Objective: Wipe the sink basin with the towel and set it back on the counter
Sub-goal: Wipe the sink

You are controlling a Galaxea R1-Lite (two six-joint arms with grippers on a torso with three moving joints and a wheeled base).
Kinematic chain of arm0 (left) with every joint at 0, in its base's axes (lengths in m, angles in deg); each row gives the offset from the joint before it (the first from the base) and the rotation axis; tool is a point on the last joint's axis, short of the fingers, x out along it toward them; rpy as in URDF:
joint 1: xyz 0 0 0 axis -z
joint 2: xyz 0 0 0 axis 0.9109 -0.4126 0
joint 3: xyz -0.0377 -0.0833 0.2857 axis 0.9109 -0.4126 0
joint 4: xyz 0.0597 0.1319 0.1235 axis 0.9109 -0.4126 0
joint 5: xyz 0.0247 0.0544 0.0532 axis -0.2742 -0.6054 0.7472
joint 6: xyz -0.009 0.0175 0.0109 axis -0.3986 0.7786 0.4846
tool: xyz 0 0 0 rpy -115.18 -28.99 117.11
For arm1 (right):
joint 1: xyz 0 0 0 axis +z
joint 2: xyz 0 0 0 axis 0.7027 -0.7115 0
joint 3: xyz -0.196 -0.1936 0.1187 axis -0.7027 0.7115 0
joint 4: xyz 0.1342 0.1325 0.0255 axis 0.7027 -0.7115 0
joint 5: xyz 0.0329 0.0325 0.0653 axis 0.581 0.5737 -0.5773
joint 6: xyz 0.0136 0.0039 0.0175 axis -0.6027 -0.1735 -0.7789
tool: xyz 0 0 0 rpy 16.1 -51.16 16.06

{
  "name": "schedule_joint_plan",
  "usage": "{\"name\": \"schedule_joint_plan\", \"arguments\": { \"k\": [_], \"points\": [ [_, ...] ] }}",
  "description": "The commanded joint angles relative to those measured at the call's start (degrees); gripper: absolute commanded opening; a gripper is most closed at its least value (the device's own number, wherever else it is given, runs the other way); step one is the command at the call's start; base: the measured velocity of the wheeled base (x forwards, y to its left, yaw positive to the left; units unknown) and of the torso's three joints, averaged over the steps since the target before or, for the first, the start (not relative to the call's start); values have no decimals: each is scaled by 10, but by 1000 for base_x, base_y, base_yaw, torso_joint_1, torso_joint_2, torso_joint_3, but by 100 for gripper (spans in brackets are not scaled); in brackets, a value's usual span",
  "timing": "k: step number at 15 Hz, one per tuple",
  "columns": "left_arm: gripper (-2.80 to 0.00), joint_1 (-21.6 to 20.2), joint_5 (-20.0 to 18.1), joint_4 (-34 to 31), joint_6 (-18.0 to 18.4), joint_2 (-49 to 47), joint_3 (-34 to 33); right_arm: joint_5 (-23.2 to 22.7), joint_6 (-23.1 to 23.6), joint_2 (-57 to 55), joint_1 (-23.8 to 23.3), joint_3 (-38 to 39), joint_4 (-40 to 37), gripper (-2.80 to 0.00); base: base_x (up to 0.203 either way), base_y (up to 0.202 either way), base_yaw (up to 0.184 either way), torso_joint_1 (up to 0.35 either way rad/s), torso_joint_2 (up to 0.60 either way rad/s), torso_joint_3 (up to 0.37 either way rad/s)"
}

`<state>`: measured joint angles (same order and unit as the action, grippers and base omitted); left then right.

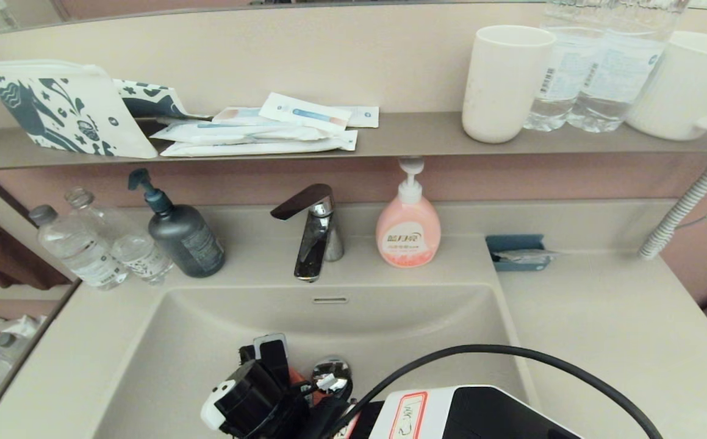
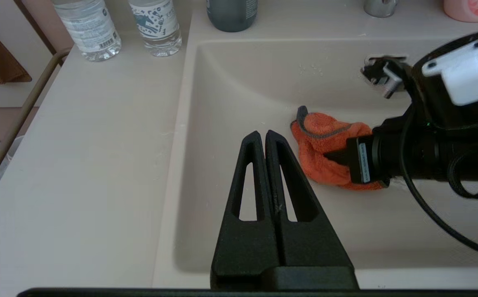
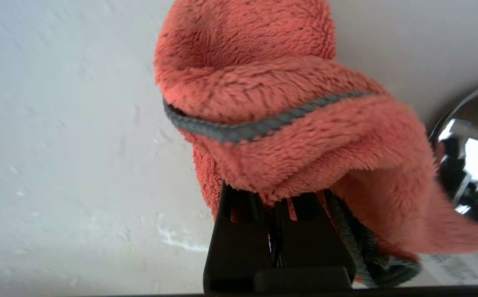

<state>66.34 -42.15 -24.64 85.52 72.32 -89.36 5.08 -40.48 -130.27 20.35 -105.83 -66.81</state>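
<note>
One towel (image 3: 288, 123) being pinched in right gripper (image 3: 278, 206) jaws, pressing on sink basin (image 2: 239, 95) floor beside drain plug (image 3: 469, 165). Left gripper (image 2: 265, 138) hovering idle, jaws pressed together. Advising firm contact, overlapping strokes.

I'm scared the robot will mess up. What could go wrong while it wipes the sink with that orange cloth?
1. The right gripper pinches only a bunched corner of the towel, so it might slip out while rubbing the basin.
2. The towel sits right beside the shiny drain plug and could snag on it.
3. The left gripper hovers close by, jaws shut, so the arms might bump.
</note>
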Motion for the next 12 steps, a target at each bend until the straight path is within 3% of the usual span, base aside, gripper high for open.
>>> {"name": "schedule_joint_plan", "arguments": {
  "k": [1, 12],
  "points": [
    [-280, 0, 0, 0, 0, -1, 0, 1, 13, 13, -7, 0, 11, -280, 0, 0, 0, 0, 0, 0],
    [-280, 0, 0, 0, 0, -1, 0, 46, 134, 35, -42, 0, 120, -280, 0, 0, 0, 0, 0, 0]
  ]
}}
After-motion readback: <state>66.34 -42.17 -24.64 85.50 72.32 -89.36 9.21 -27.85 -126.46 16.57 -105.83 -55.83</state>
